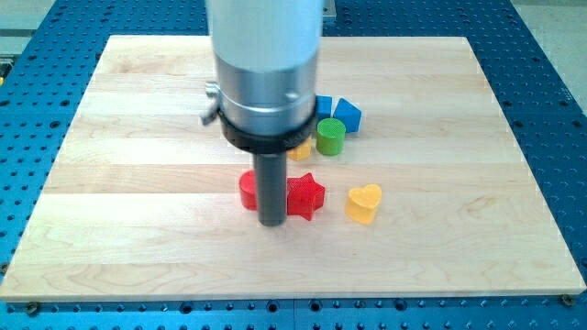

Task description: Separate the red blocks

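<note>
Two red blocks lie near the board's middle. A red star (305, 195) sits to the view's right of my rod. Another red block (247, 190), its shape partly hidden, sits to the rod's left. My tip (272, 223) is down between them, at their lower edge, and touches or nearly touches both. The rod hides the gap between the two red blocks.
A yellow heart (364, 203) lies right of the red star. A green cylinder (330, 137), a blue block (348, 115) and a second blue block (323, 105) sit above. A yellow block (301, 150) peeks out under the arm. The wooden board (138, 183) rests on a blue perforated table.
</note>
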Robot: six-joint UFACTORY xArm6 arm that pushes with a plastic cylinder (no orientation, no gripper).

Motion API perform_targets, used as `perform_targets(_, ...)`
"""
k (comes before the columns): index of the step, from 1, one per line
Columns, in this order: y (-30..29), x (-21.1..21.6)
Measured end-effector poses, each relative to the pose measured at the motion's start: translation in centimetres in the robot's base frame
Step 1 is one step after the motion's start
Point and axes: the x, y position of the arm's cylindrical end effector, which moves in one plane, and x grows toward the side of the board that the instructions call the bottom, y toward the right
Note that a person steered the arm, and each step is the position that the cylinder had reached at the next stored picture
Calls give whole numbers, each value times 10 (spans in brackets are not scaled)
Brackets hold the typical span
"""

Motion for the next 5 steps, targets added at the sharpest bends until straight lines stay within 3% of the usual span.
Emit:
perform_targets(1, -4, 64)
perform_targets(3, -69, -49)
perform_targets(4, -49, -52)
perform_targets(5, -92, 7)
